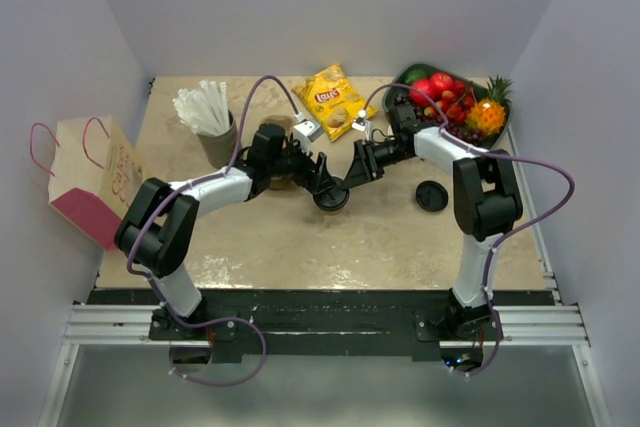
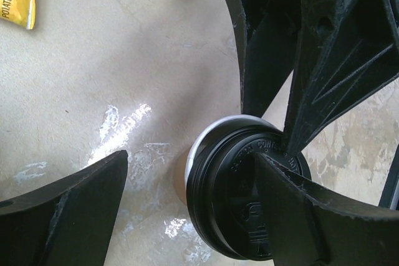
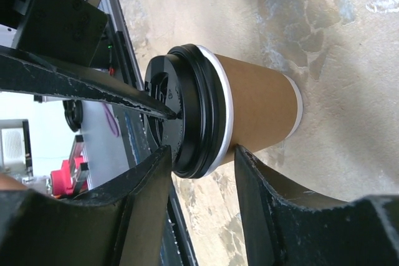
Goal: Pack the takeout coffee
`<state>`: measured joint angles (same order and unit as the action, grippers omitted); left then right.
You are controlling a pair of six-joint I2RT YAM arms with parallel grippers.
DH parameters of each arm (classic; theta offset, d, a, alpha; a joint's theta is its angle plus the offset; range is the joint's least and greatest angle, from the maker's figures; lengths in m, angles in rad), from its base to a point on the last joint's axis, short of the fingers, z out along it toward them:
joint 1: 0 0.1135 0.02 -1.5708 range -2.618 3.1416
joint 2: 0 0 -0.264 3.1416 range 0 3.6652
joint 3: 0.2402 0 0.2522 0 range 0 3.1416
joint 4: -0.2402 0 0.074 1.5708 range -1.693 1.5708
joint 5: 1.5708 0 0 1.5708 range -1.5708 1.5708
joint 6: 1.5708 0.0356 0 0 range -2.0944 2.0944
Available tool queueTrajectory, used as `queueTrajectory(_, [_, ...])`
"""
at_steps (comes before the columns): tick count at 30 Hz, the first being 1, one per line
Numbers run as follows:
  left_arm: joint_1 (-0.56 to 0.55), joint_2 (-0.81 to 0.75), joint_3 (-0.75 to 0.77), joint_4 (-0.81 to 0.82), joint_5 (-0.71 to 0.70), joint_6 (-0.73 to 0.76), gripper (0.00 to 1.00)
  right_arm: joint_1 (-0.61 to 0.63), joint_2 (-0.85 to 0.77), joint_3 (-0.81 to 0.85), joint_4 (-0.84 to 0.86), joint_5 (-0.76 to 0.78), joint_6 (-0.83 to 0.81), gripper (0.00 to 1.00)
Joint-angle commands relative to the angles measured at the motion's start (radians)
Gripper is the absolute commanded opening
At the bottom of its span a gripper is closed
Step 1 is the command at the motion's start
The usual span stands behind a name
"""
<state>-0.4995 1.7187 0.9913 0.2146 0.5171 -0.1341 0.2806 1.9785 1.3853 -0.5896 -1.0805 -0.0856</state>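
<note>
The takeout coffee (image 1: 331, 197) is a tan paper cup with a black lid, standing upright at mid-table. It also shows in the left wrist view (image 2: 243, 197) and the right wrist view (image 3: 249, 110). My left gripper (image 1: 322, 183) is open wide over it (image 2: 193, 157), and one of its fingers (image 2: 324, 216) lies across the lid's top. My right gripper (image 1: 345, 183) comes in from the right and pinches the lid's rim (image 3: 202, 154). One of its fingers (image 3: 140, 210) is on the lid's top and the other finger (image 3: 274, 216) is against the cup wall under the rim.
A loose black lid (image 1: 432, 195) lies right of the cup. A pink-and-white paper bag (image 1: 90, 179) stands at the left edge. A straw holder (image 1: 212, 129), a chips bag (image 1: 333, 99) and a fruit bowl (image 1: 452, 99) line the back. A tan cup (image 1: 282, 126) is partly hidden behind my left arm.
</note>
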Motion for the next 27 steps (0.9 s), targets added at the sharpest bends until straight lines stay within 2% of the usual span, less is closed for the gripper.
queueTrajectory(1, [0.006,0.013,0.030,-0.004,0.023,-0.010,0.86,0.011,0.011,0.066,-0.018,-0.032,-0.019,0.50])
queueTrajectory(10, [0.009,0.021,0.041,0.020,0.054,-0.033,0.86,0.040,-0.010,0.075,-0.039,0.093,-0.046,0.53])
queueTrajectory(23, [0.039,-0.030,0.056,0.013,0.130,-0.087,0.87,0.052,-0.063,0.087,-0.035,0.264,-0.043,0.45])
queueTrajectory(27, [0.042,-0.060,0.034,-0.026,0.153,-0.073,0.88,0.060,-0.079,0.093,-0.032,0.277,-0.039,0.46])
